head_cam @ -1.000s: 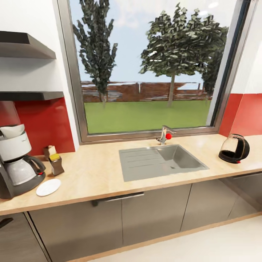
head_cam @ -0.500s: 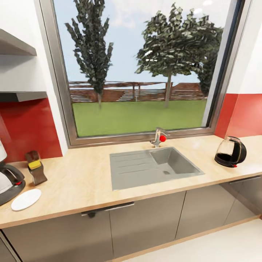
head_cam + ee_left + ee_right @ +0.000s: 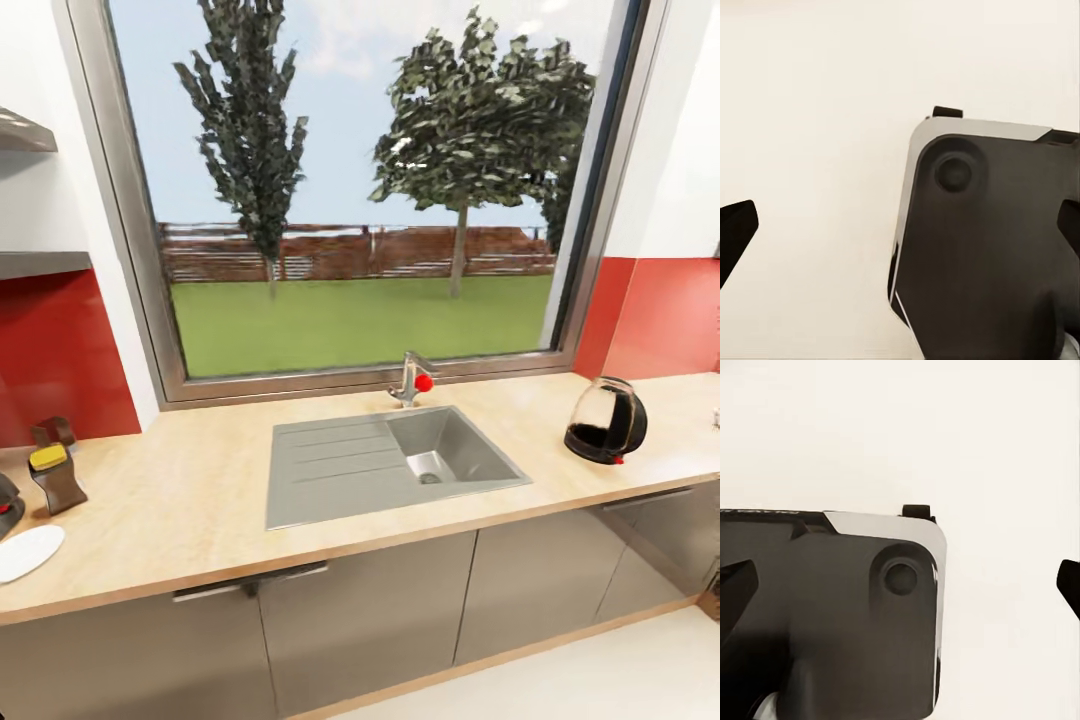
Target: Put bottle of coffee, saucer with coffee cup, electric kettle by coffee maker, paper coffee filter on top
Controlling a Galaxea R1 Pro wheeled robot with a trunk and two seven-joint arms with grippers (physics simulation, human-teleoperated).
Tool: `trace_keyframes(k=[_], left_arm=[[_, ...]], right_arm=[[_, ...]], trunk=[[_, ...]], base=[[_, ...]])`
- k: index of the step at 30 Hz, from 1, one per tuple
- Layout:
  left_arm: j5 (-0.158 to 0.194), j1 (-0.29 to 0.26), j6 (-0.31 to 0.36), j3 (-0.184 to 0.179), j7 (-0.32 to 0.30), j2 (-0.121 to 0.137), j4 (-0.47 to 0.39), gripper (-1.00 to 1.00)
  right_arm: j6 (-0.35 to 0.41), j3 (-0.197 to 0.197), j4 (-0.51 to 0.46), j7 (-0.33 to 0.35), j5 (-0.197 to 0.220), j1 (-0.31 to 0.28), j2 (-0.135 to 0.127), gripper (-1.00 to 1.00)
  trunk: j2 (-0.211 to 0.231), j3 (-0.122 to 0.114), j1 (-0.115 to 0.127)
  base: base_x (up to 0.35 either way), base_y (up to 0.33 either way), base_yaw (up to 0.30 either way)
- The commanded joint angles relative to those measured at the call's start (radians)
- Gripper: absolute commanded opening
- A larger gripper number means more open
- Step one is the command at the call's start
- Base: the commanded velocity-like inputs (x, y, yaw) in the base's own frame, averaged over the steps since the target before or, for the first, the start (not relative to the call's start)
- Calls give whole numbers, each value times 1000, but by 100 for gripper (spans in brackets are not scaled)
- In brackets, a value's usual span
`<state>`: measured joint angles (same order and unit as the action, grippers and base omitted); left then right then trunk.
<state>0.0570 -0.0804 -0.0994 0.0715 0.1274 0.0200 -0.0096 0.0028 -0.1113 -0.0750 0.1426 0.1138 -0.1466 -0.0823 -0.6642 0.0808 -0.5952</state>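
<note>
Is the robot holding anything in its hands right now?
No. The left gripper and the right gripper are both open, with nothing between their fingers.

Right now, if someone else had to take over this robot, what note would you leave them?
Grippers: both wrist views show fingertips spread wide with nothing between them, so the jaws look open and empty.
On the kitchen countertop: the bottle of coffee and the saucer sit at the far left; the electric kettle stands far right, beyond the sink.
Done: the bottle is on the counter.
Left: bring the kettle over to the left end; cup and filter unconfirmed from here.
</note>
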Motion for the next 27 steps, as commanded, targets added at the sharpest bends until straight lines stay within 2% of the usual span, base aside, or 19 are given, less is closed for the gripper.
trace_keyframes(k=[1, 8, 15, 27], left_arm=[[6, -1, -5, 7, 0, 0, 2, 100], [6, -1, -5, 8, 0, 1, 5, 100], [7, -1, -5, 8, 1, 7, 5, 100], [7, 10, -5, 9, 1, 10, 12, 100]], right_arm=[[0, -8, 0, 3, 10, -1, -1, 100], [0, -8, 0, 3, 10, -1, -1, 100], [0, -8, 0, 3, 10, -1, -1, 100], [0, -7, 0, 3, 10, -1, -2, 100]], trunk=[[-1, 2, 0], [-1, 2, 0], [-1, 2, 0], [-1, 2, 0]], base=[[0, -312, 0], [0, -312, 9], [0, -312, 189], [20, -312, 12]])
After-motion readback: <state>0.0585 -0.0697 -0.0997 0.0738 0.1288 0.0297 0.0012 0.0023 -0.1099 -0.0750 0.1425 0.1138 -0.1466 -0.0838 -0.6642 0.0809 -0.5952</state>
